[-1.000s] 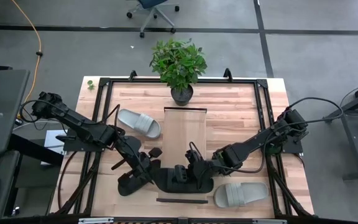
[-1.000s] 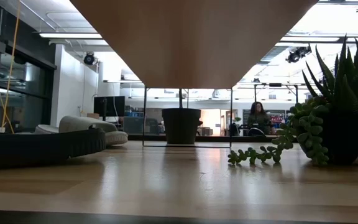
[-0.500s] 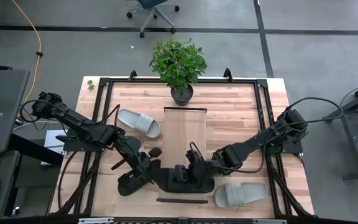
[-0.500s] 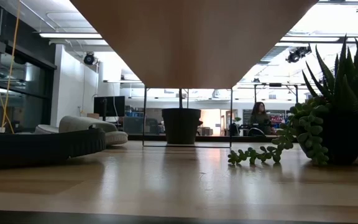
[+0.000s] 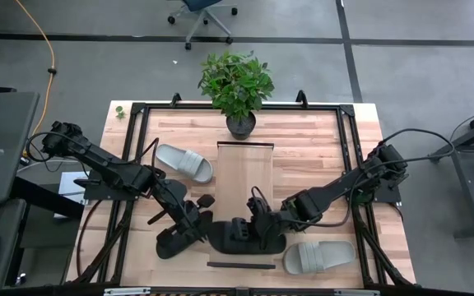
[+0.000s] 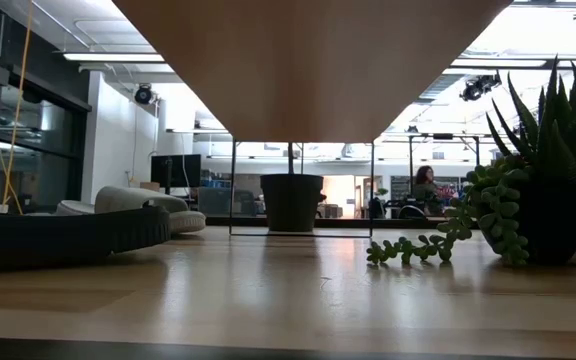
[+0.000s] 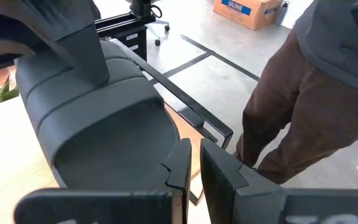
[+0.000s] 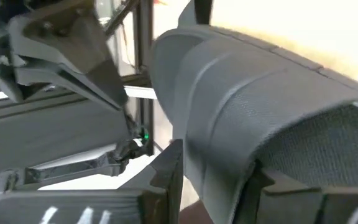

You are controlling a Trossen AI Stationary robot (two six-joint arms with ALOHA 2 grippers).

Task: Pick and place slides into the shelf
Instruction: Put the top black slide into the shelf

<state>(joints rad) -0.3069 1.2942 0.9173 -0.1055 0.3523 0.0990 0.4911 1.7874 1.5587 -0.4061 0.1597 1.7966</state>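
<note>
Two black slides are near the table's front. One (image 5: 174, 243) is left of the shelf (image 5: 245, 177), a narrow pale board. The other (image 5: 245, 238) is at the shelf's near end. My right gripper (image 5: 257, 220) holds that slide (image 8: 229, 106). My left gripper (image 5: 197, 224) is open by a narrow gap (image 7: 194, 168) just beside that slide's rim (image 7: 160, 146); I cannot tell whether it touches. One light grey slide (image 5: 184, 162) lies sole-down left of the shelf, another (image 5: 319, 256) at the front right. My right gripper pinches the black slide between its two fingers (image 8: 168, 165), one on each side of the ribbed strap (image 8: 210, 118). The fingers slant down from the table's far right. Whether the slide rests on the shelf or is lifted clear cannot be told.
A potted plant (image 5: 237, 86) stands at the shelf's far end. A small succulent (image 6: 528, 190) sits close to the low camera. Black frame rails (image 5: 348, 164) run along the table's sides. A person in brown trousers (image 7: 303, 118) stands at the near edge.
The black slide in my right gripper has shifted a little toward the table's right edge, away from the other black slide and my left gripper.
</note>
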